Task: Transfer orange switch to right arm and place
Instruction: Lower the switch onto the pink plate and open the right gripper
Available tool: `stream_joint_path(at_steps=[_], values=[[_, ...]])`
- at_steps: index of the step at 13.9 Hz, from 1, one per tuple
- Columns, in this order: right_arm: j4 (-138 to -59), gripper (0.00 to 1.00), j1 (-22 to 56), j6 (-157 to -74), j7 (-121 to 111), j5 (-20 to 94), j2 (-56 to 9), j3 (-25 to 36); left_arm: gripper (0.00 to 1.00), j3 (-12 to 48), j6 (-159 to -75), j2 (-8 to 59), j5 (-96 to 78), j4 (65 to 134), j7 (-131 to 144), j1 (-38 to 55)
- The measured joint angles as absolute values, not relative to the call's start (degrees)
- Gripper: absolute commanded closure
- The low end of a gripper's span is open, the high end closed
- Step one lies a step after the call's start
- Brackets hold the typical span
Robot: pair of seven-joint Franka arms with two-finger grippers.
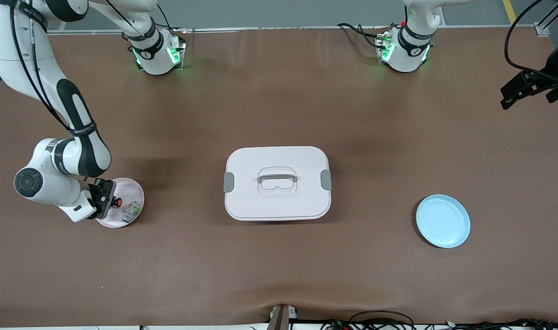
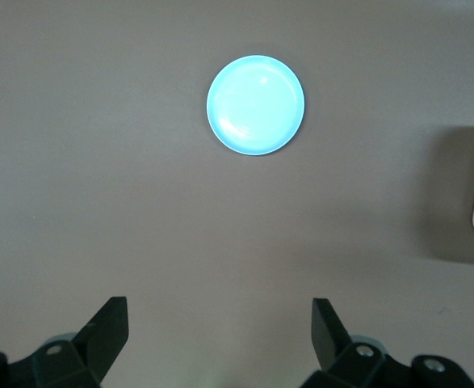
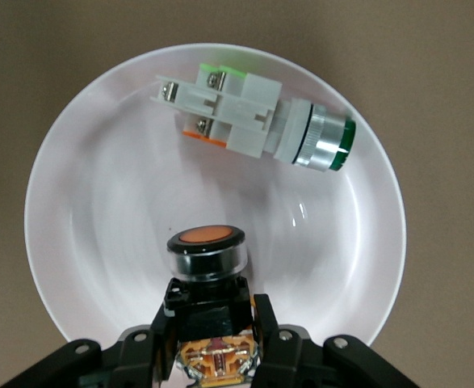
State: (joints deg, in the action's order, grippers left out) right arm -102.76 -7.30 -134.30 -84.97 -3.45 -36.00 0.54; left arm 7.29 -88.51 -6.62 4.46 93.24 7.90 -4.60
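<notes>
Blue plate [image 1: 443,221] lies bare on the counter [image 1: 279,266], nearest the front cam. Orange switch [image 3: 206,267] is clamped in the shut right tool [image 3: 212,330] just over the pink plate [image 3: 99,210], beside a green pushbutton switch [image 3: 253,121], apparently for set-down. Left tool [image 2: 220,335] is parked w/ jaws wide, holding nothing, waiting over the counter's edge.

The orange switch [image 3: 207,271] was a stubby black cylinder with a round orange button face ringed in black, orange contacts showing at its other end. It hung clamped by its black body between the fingers of the right gripper [image 3: 212,327], button end pointing away from the wrist. It sat just over the pale pink plate [image 1: 137,192] at the right arm's end of the table.
</notes>
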Motion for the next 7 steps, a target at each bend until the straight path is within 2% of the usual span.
stream_joint_path(at_steps=[3, 5, 7], values=[[-102.8, 0.77, -7.3, -134.3, -85.0, -3.3, -36.1, 0.4, 0.0, 7.3, -88.6, -6.6, 4.1, 92.9, 7.9, -4.4], [-102.7, 0.54, -7.3, -134.3, -85.0, -3.3, -36.1, 0.4, 0.0, 7.5, -88.6, -6.6, 3.3, 92.4, 7.9, -4.3], [-102.7, 0.2, -7.3, -134.5, -85.0, -3.3, -36.1, 0.4, 0.0, 7.9, -88.5, -6.5, 3.1, 91.7, 7.9, -4.2]])
